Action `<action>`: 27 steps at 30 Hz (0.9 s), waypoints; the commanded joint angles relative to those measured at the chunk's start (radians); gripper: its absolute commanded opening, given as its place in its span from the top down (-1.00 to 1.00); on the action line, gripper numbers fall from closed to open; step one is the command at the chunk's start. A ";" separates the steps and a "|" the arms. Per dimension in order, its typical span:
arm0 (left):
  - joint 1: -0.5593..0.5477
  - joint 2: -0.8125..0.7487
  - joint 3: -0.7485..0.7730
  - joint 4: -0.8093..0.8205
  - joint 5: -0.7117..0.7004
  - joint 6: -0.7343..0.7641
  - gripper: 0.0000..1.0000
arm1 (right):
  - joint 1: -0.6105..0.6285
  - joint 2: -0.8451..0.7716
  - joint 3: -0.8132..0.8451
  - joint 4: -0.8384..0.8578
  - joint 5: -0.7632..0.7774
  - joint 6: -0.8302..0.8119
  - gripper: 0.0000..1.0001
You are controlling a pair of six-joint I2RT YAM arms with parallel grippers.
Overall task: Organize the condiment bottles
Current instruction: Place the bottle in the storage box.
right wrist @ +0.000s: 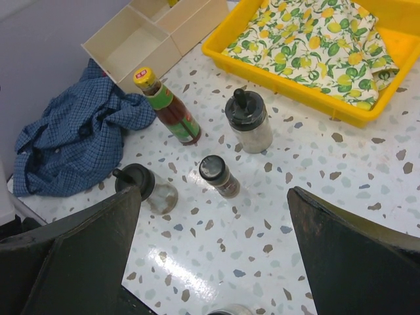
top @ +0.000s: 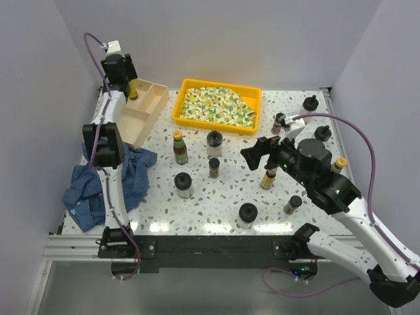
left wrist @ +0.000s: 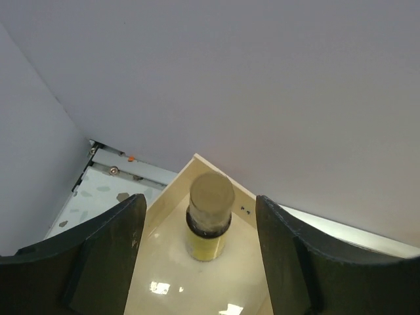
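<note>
A yellow bottle [left wrist: 209,220] with a flat cap stands upright in the far corner of the pale wooden box [left wrist: 164,275]. My left gripper [left wrist: 197,203] is open around it, and neither finger touches it. The same bottle [top: 133,90] shows under the left gripper [top: 128,80] in the top view. My right gripper [right wrist: 213,193] hangs open and empty above the table's middle. Below it are a red sauce bottle [right wrist: 172,110], a squat clear bottle [right wrist: 249,121], a brown spice jar [right wrist: 220,176] and another squat bottle [right wrist: 147,189]. More bottles stand at the right [top: 310,105] [top: 268,178] [top: 293,205].
A yellow tray [top: 178,105] holding a lemon-print cloth sits at the back centre. A crumpled blue checked cloth [top: 98,190] lies at the left, against the left arm. The wooden box [top: 141,121] has a second, near compartment. Walls close in on three sides.
</note>
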 commanded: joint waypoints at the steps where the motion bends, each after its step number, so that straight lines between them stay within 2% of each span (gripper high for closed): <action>1: 0.012 -0.020 0.041 0.071 -0.004 0.020 -0.47 | 0.002 -0.014 0.010 0.045 -0.007 0.009 -0.97; 9: 0.012 -0.111 -0.001 0.050 -0.009 0.013 -0.49 | 0.000 -0.025 0.019 0.031 -0.002 0.003 -0.97; 13: 0.012 -0.198 -0.031 -0.023 0.023 -0.024 -0.58 | 0.000 -0.036 0.016 0.019 0.000 0.000 -0.97; 16: 0.012 -0.292 -0.084 -0.082 0.066 -0.075 -0.79 | 0.002 -0.048 0.004 0.005 0.001 0.000 -0.97; 17: 0.012 -0.339 -0.097 -0.131 0.081 -0.090 -0.99 | 0.002 -0.053 0.001 -0.006 0.015 0.002 -0.97; 19: 0.012 -0.382 -0.133 -0.198 0.110 -0.136 -1.00 | 0.000 -0.065 -0.010 -0.012 0.021 0.005 -0.97; 23: -0.003 -0.502 -0.237 -0.381 0.311 -0.176 -1.00 | 0.002 -0.099 -0.040 -0.014 0.027 -0.003 -0.97; 25: -0.034 -0.543 -0.321 -0.422 0.321 -0.148 -1.00 | 0.000 -0.114 -0.060 -0.014 0.038 -0.008 -0.97; 27: -0.118 -0.602 -0.384 -0.494 0.251 -0.080 -1.00 | 0.000 -0.134 -0.074 -0.014 0.000 -0.021 -0.97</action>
